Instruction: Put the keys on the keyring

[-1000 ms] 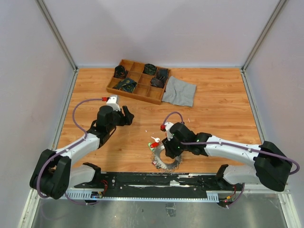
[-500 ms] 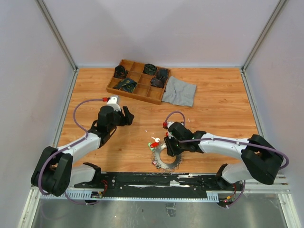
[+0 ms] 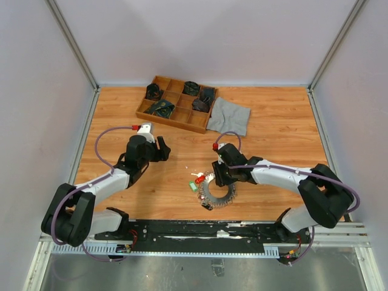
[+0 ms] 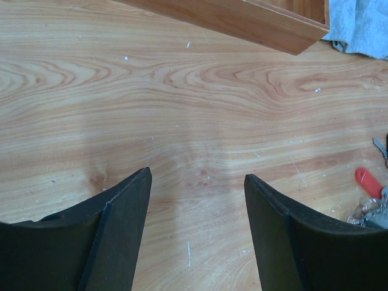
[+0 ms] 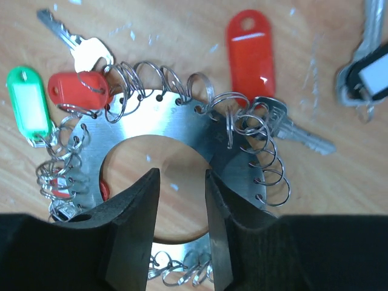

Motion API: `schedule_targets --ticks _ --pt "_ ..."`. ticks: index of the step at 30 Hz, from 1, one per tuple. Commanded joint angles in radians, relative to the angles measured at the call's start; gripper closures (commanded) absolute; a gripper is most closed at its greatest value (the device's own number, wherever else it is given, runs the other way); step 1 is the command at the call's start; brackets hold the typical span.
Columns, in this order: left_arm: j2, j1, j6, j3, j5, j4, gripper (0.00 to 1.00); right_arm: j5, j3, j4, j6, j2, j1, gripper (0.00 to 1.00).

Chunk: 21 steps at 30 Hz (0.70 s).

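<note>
The keyring (image 5: 163, 118) now sits farther right, nudged by my right gripper (image 5: 180, 182), jaws narrowly apart, gripping nothing. My left gripper (image 4: 197, 176) gapes empty, and keys (image 5: 371, 27) lie unthreaded.

Brown wooden table (image 3: 285, 151), pale walls (image 3: 200, 42) all around. Toward 11 o'clock, a wooden tray (image 3: 171, 122) split into little boxes, with dark bundles (image 3: 161, 108) in some of them. At the tray's 4 o'clock, touching its corner, a crumpled grey cloth (image 3: 229, 117). Tiny white specks (image 4: 188, 254) here and there on the wood.
</note>
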<state>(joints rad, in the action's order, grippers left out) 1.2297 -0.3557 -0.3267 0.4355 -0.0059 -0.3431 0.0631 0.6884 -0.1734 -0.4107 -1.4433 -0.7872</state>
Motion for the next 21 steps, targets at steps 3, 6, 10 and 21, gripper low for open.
schedule_targets --ticks 3,6,10,21 --pt "0.02 0.007 0.017 0.003 -0.015 -0.032 0.32 -0.007 0.074 0.015 0.152 -0.137 0.042 0.61" --pt "0.022 0.007 0.017 0.003 -0.017 -0.031 0.32 0.065 0.115 0.055 0.207 -0.194 0.043 0.6" --pt "0.028 0.007 0.017 0.004 -0.018 -0.033 0.32 0.19 0.137 0.106 0.268 -0.227 0.034 0.61" --pt "0.03 0.007 0.012 0.003 -0.011 -0.031 0.33 0.428 0.128 0.051 0.383 -0.225 -0.047 0.66"
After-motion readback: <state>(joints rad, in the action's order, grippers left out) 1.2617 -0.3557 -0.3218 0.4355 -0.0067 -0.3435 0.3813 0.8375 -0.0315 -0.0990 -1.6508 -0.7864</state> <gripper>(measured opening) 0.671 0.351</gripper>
